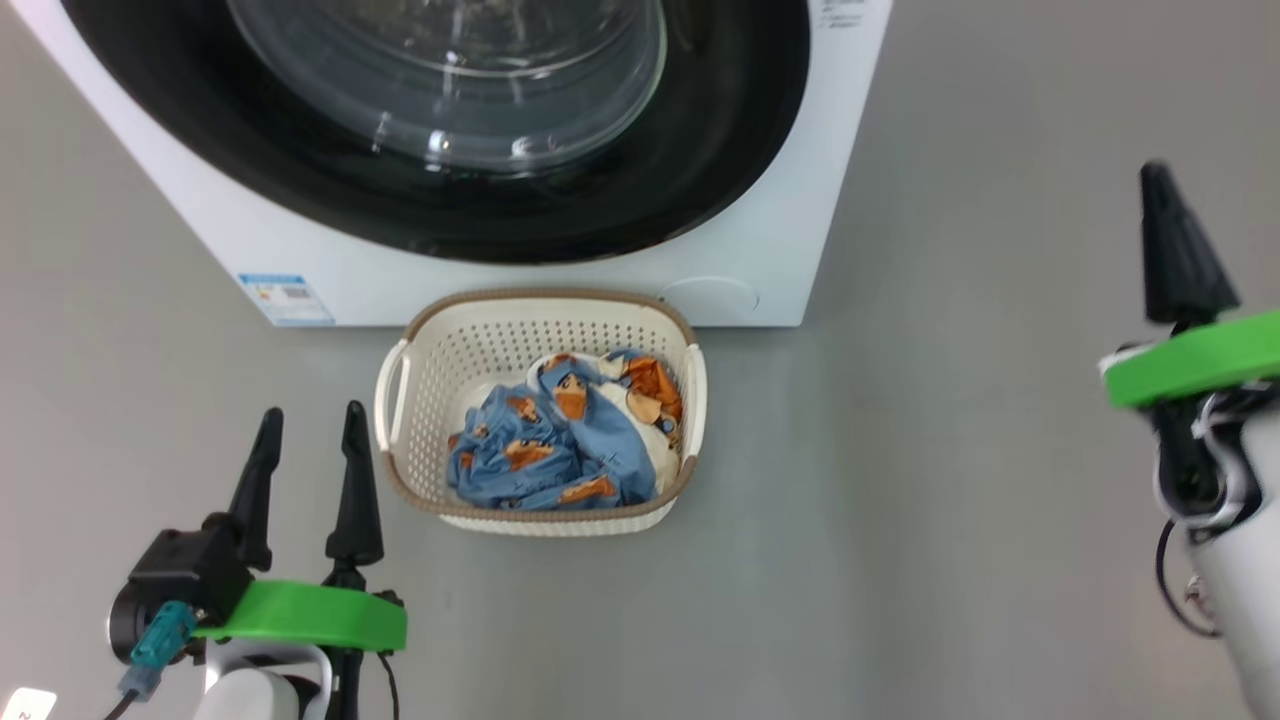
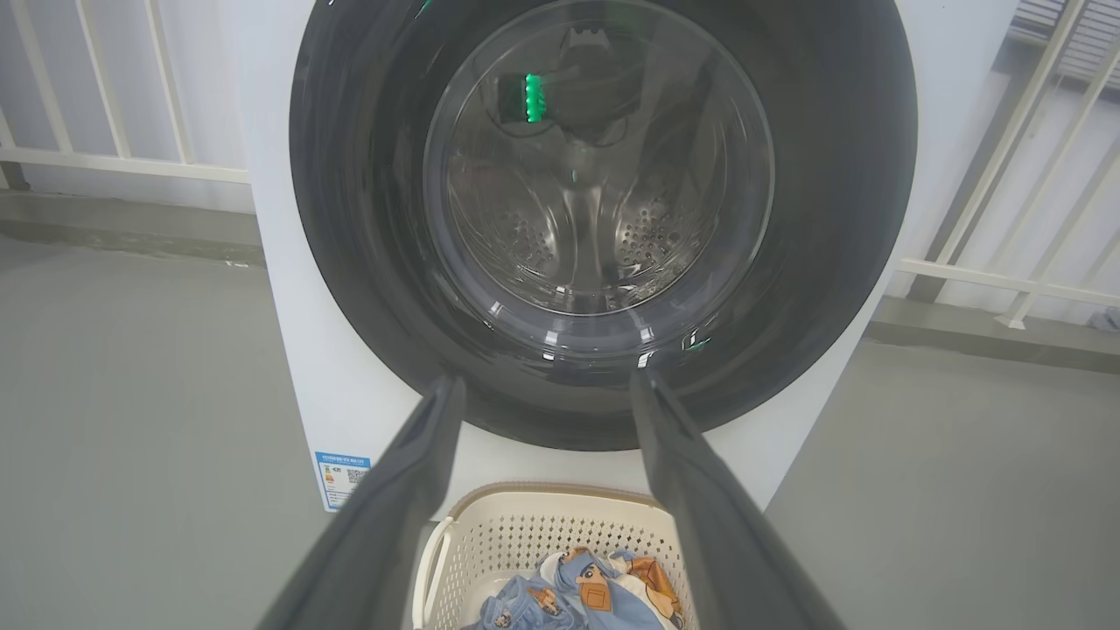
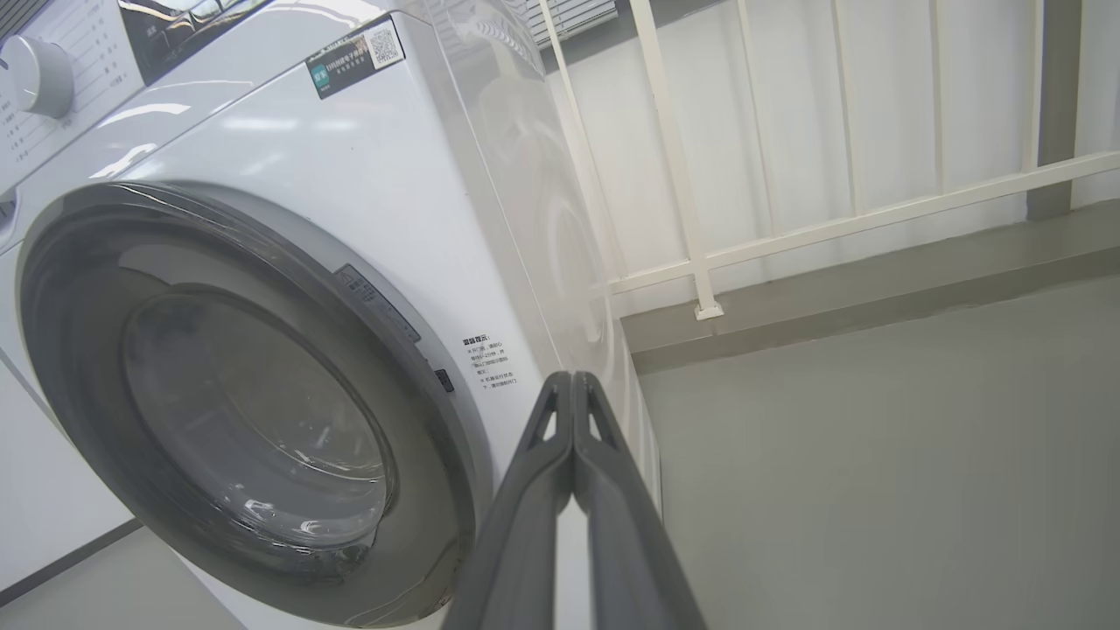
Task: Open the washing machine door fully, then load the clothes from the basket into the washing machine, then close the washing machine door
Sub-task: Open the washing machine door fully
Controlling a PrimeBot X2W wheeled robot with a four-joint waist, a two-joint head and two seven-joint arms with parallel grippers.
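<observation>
Glimpsing drum point(image 2: 595, 236) through door point(image 2: 350, 219) — left wrist view, right tool point(image 3: 573, 378) closed

You have a plain grey floor point(image 1: 950, 480) here. The washing machine point(image 1: 790, 220) stands on it, with the basket point(image 1: 450, 370) just in front.

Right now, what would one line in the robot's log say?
washing machine door: slightly ajar, not yet fully opened | clothes: in basket | left gripper: open, empty | right gripper: shut, empty

Black tapered fingers point(image 1: 355, 490), 2 green collars point(image 1: 310, 615) (white forearms point(image 1: 1250, 600))
</observation>
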